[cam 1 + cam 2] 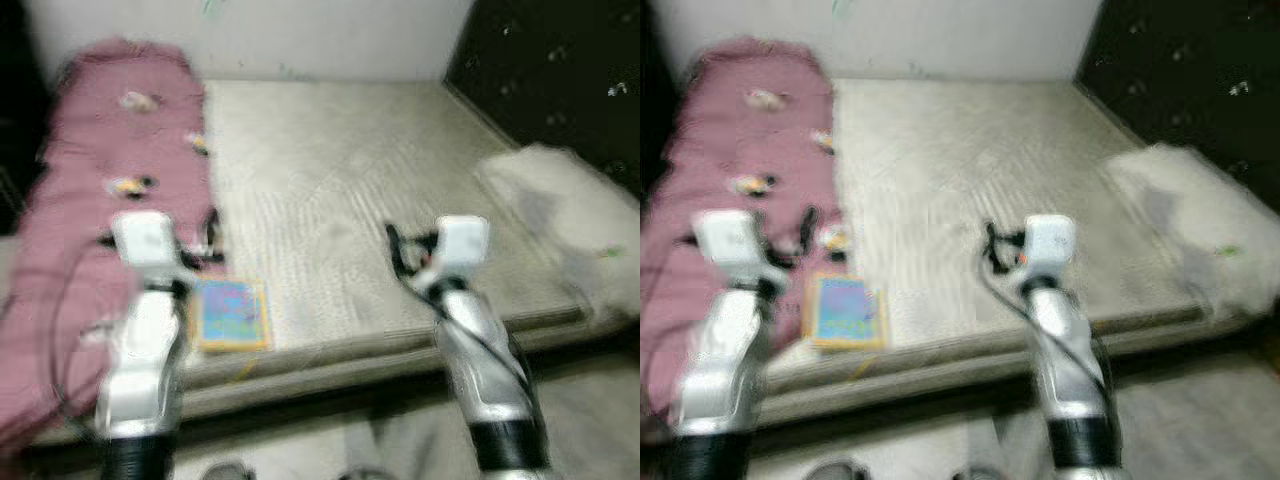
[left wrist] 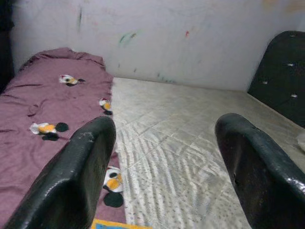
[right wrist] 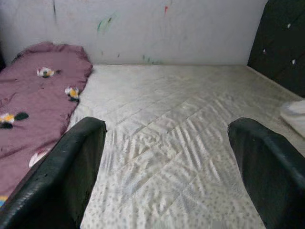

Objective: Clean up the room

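Note:
A bare cream mattress [image 1: 340, 170] lies before me. A maroon blanket [image 1: 120, 150] with small bird prints covers its left side. A colourful blue and yellow book [image 1: 232, 313] rests flat near the front edge, beside the blanket. My left gripper [image 2: 164, 129] is open and hovers just above and left of the book, over the blanket's edge. My right gripper [image 3: 167, 129] is open too, holds nothing, and hangs over the middle of the mattress near its front. The head views are blurred.
A white pillow [image 1: 560, 215] lies on the right side of the mattress. A dark padded headboard [image 1: 560, 70] rises at the far right, and a marked white wall [image 2: 190, 38] stands behind the bed. Floor [image 1: 590, 400] shows at the front right.

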Robot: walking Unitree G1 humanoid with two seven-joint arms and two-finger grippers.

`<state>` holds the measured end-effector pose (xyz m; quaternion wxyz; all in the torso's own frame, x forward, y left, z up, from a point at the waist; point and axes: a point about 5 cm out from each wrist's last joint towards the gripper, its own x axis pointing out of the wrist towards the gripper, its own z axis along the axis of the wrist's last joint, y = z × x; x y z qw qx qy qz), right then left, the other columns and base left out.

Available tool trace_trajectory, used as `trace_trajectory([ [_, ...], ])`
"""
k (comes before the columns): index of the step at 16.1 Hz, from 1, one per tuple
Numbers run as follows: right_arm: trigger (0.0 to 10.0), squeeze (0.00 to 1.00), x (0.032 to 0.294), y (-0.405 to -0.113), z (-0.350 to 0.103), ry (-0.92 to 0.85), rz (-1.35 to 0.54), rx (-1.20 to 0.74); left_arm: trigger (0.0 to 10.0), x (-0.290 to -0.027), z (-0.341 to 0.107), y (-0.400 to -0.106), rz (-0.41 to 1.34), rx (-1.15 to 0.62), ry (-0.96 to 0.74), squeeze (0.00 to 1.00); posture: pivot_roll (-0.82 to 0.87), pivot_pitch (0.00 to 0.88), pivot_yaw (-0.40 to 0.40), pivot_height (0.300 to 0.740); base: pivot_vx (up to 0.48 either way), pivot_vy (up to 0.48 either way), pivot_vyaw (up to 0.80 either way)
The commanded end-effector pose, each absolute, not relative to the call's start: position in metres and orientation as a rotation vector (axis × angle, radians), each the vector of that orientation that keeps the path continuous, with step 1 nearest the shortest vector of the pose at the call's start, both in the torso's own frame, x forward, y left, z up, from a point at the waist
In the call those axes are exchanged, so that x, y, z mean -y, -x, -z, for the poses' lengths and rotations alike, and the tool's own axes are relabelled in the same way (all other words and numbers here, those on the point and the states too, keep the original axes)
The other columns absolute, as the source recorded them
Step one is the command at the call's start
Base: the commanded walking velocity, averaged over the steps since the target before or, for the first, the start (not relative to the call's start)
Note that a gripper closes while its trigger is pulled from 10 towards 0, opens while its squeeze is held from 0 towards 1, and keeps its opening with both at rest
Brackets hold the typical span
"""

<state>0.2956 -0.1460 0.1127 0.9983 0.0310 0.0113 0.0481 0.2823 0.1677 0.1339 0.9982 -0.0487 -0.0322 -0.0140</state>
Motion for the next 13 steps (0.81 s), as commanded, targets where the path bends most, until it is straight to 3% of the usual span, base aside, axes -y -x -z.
trace_trajectory([
  [1,10.0,0.00,0.1466,-0.2975,-0.1174,-0.066,-0.099,-0.008,10.0,-0.1686,-0.1377,-0.2831,0.035,0.078,0.091,0.00,0.03,0.000,-0.105,0.740,0.000,0.000,0.00],
  [4,10.0,0.00,0.1459,-0.2972,-0.1171,-0.066,-0.106,-0.007,10.0,-0.1705,-0.1389,-0.2828,0.034,0.090,0.077,0.00,0.03,0.000,-0.107,0.740,0.089,0.000,0.00],
  [13,10.0,0.00,0.1452,-0.2978,-0.1176,-0.065,-0.109,-0.009,10.0,-0.1698,-0.1378,-0.2812,0.033,0.090,0.082,0.00,0.03,0.000,-0.108,0.740,0.424,0.000,0.00],
])
